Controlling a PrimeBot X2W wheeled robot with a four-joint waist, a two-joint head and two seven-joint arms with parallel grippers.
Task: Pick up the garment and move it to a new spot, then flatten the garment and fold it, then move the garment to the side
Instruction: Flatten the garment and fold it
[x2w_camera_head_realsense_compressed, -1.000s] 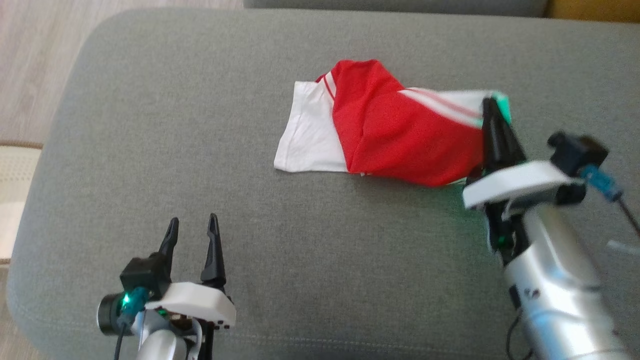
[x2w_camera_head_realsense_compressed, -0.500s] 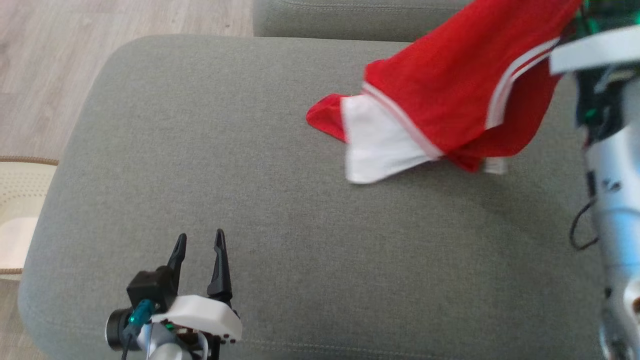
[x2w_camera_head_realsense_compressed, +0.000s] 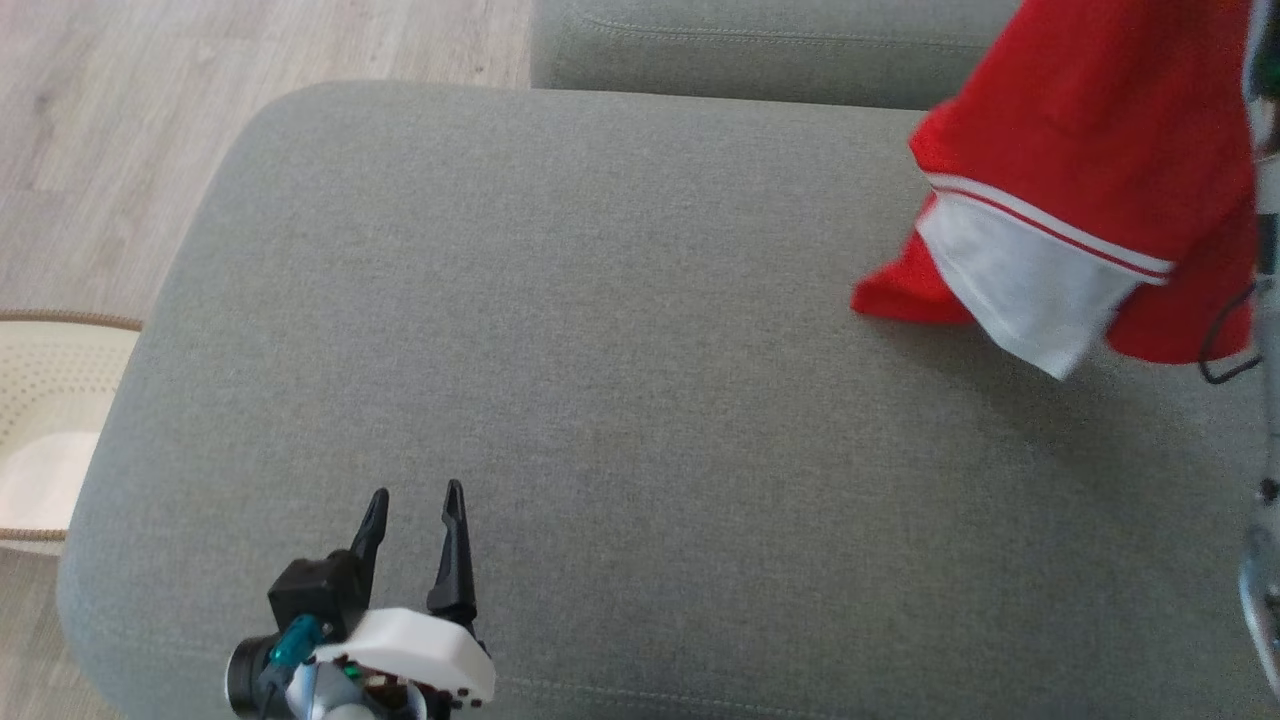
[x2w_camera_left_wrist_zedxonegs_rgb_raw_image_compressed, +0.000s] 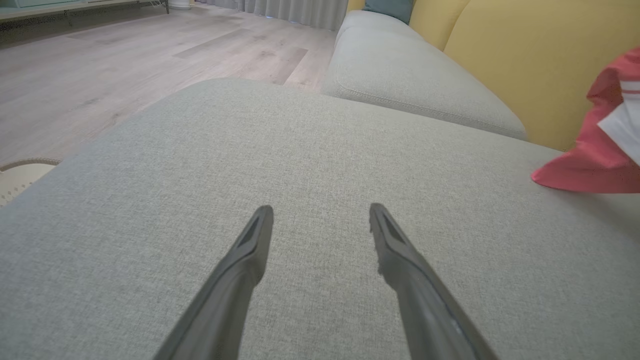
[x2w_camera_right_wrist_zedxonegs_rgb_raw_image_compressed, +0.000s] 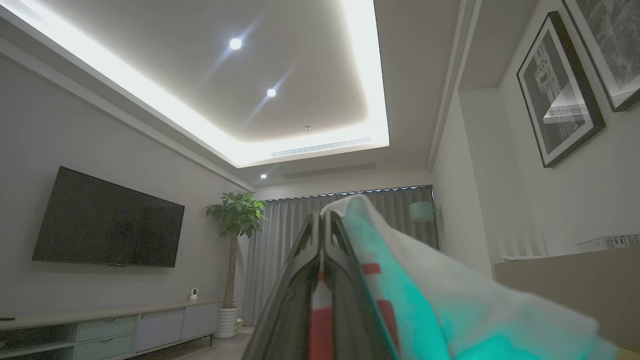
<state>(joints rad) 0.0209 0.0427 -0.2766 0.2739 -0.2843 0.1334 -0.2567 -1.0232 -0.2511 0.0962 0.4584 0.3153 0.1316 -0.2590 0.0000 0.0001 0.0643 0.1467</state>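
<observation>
A: Head view: garment (x2w_camera_head_realsense_compressed: 1090, 150) hangs far right, low corner touching the sofa cushion (x2w_camera_head_realsense_compressed: 600, 350); left claw (x2w_camera_head_realsense_compressed: 416, 491) spread, empty.
B: Left wrist view agrees. Right wrist view: right claw (x2w_camera_right_wrist_zedxonegs_rgb_raw_image_compressed: 320, 220) clamped on its edge.
A: Light, limp; grip a second corner.

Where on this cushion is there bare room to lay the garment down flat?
The grey cushion is bare across its middle and left, from the open left gripper at the near edge to the far cushion. Crowded at the right, where the garment hangs from the shut right gripper.
</observation>
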